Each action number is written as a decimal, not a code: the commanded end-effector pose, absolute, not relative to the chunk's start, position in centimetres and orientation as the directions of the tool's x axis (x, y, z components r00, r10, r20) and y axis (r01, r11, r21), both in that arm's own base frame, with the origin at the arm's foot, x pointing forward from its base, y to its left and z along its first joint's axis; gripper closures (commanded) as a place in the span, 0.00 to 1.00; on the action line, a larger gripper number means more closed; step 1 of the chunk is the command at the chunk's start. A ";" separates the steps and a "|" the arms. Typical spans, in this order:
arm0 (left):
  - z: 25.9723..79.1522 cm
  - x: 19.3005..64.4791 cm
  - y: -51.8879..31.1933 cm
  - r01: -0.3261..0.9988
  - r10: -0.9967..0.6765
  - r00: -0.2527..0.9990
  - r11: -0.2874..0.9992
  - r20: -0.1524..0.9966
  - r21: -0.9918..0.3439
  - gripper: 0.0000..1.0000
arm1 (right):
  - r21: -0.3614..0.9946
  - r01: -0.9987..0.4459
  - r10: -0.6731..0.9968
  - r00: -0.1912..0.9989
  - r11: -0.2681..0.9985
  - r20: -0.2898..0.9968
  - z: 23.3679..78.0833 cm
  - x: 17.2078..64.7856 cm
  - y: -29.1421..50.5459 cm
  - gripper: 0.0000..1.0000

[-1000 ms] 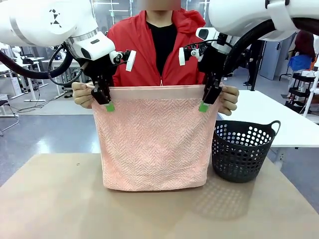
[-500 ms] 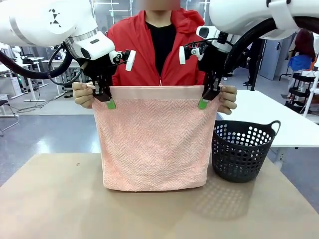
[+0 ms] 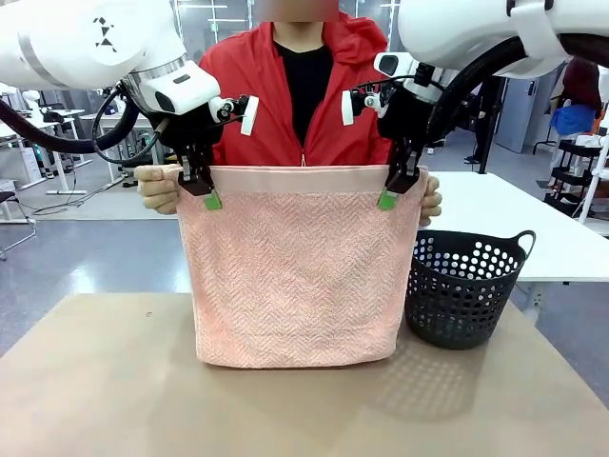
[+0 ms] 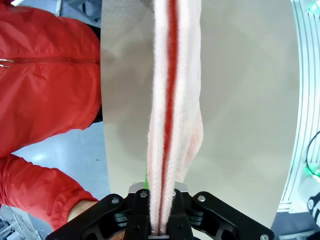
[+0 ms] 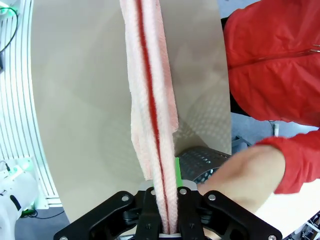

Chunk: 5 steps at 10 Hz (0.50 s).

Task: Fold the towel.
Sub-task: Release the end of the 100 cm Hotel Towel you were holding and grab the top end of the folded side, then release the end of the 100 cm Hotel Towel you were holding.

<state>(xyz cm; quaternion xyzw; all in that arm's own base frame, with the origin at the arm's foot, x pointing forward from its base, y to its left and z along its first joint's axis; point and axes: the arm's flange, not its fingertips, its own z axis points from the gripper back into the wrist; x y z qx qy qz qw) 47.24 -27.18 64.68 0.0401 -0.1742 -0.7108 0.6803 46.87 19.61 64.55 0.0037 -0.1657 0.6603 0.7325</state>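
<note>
The salmon-pink towel (image 3: 295, 276) hangs doubled over the table, its plain band along the top edge and its lower fold touching the tabletop. My left gripper (image 3: 204, 190) is shut on the towel's top left corner, and my right gripper (image 3: 394, 188) is shut on the top right corner. Both wrist views look down the doubled cloth, towel (image 4: 172, 100) and towel (image 5: 152, 100), pinched between black fingers. The person's hand (image 3: 157, 188) sits just outside the left corner and the other hand (image 3: 430, 202) just outside the right corner; whether they still grasp the cloth I cannot tell.
A black perforated basket (image 3: 464, 286) stands on the brown table (image 3: 105, 381) just right of the towel. A person in a red jacket (image 3: 304, 105) stands close behind the towel. A white table (image 3: 533, 228) lies at the far right.
Both grippers have closed. The person's right-side hand has drawn back partly behind the towel's corner, and the left-side hand has shifted slightly.
</note>
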 end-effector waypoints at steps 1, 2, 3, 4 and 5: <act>64.8 47.2 -27.1 0.949 -0.982 -0.094 -0.038 0.166 0.312 1.00 | -0.217 -0.968 0.966 0.072 0.129 0.250 64.8 46.8 19.5 1.00; 64.8 47.2 -27.1 0.949 -0.982 -0.094 -0.038 0.166 0.312 1.00 | -0.217 -0.968 0.966 0.072 0.129 0.250 64.8 46.8 19.5 1.00; 64.8 47.2 -27.1 0.949 -0.982 -0.094 -0.038 0.166 0.312 1.00 | -0.217 -0.968 0.966 0.072 0.129 0.250 64.8 46.8 19.5 1.00; 64.8 47.2 -27.1 0.949 -0.982 -0.094 -0.038 0.166 0.312 1.00 | -0.217 -0.968 0.966 0.072 0.129 0.250 64.8 46.8 19.5 1.00; 64.8 47.2 -27.1 0.949 -0.982 -0.094 -0.038 0.166 0.312 1.00 | -0.217 -0.968 0.966 0.072 0.129 0.250 64.8 46.8 19.5 1.00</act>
